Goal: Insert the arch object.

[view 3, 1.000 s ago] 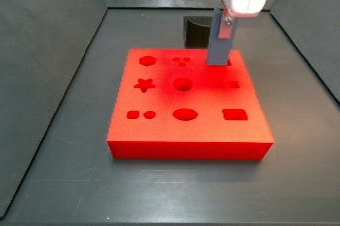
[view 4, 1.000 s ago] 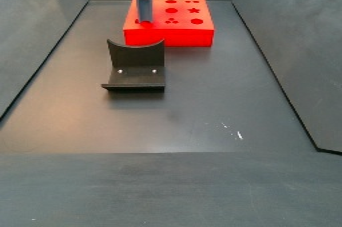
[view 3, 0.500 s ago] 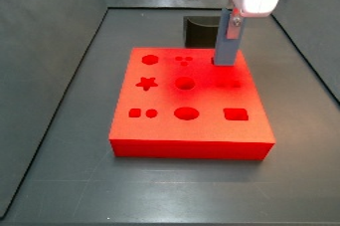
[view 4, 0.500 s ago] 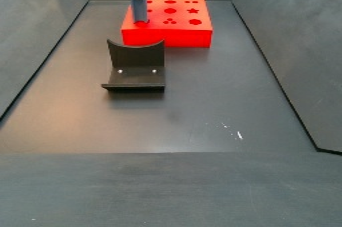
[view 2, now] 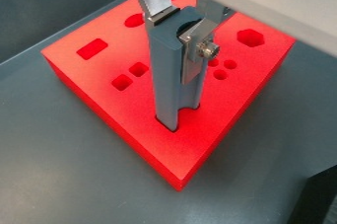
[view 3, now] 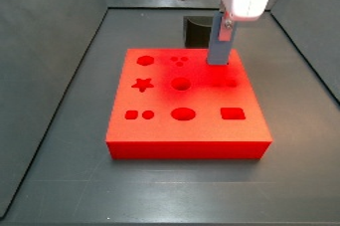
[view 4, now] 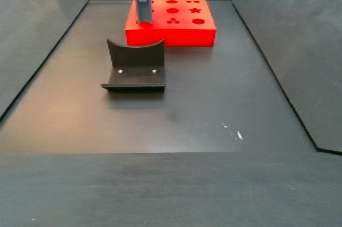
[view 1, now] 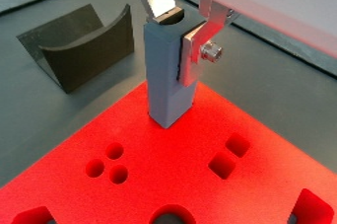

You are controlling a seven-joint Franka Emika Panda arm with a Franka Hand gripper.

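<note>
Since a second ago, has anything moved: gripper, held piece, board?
Barely. The gripper, shut on the tall blue-grey block, nudged sideways over the flat red board's far corner half a second ago, then came back to about where it started, the block's lower end at the board surface. Nothing was taken or let go. The board shifted slightly with the block; the dark fixture stayed put.

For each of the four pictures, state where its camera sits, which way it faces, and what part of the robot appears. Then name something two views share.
Wrist view: on the arm, looking down the pincer at the red board; fixture behind.
Wrist view: same mount, opposite side; pincer over a board corner.
Side view: high, close to the board; pincer descends at its far edge.
Side view: far down the floor; fixture before the board.
Shared: all show the board.
</note>
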